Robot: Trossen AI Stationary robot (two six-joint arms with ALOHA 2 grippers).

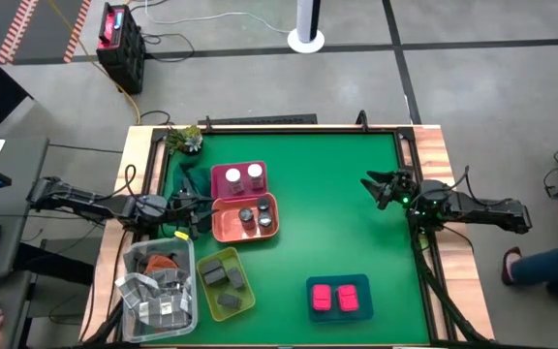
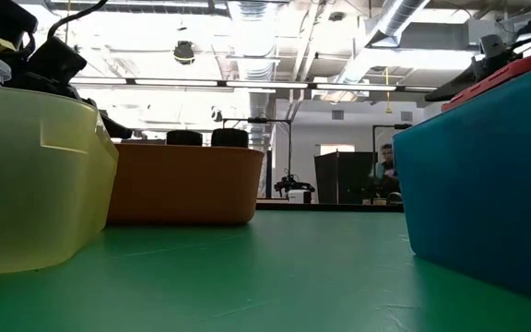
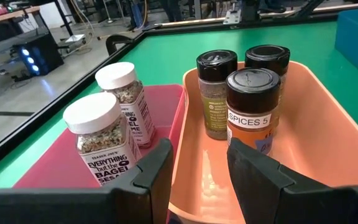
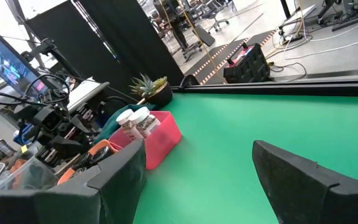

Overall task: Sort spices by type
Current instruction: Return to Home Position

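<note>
Two white-capped jars (image 1: 244, 175) (image 3: 114, 115) stand in a dark pink tray (image 1: 223, 187). Three black-lidded jars (image 1: 255, 214) (image 3: 252, 102) stand in an orange tray (image 1: 229, 226) (image 3: 328, 149). Dark boxes (image 1: 225, 289) lie in a yellow-green tray (image 1: 244, 269). Two bright pink boxes (image 1: 337, 298) lie in a blue tray (image 1: 339, 281). My left gripper (image 1: 200, 208) (image 3: 199, 177) is open at the orange tray's left end, with its fingers over the rim where the two trays meet. My right gripper (image 1: 381, 186) (image 4: 197, 177) is open over bare mat near the table's right edge.
A clear bin of grey packets (image 1: 158, 286) sits at the near left corner. A small potted plant (image 1: 186, 138) stands at the far left corner. In the low view the yellow-green tray (image 2: 26, 184), orange tray (image 2: 182, 184) and blue tray (image 2: 487, 203) stand on the green mat (image 1: 337, 213).
</note>
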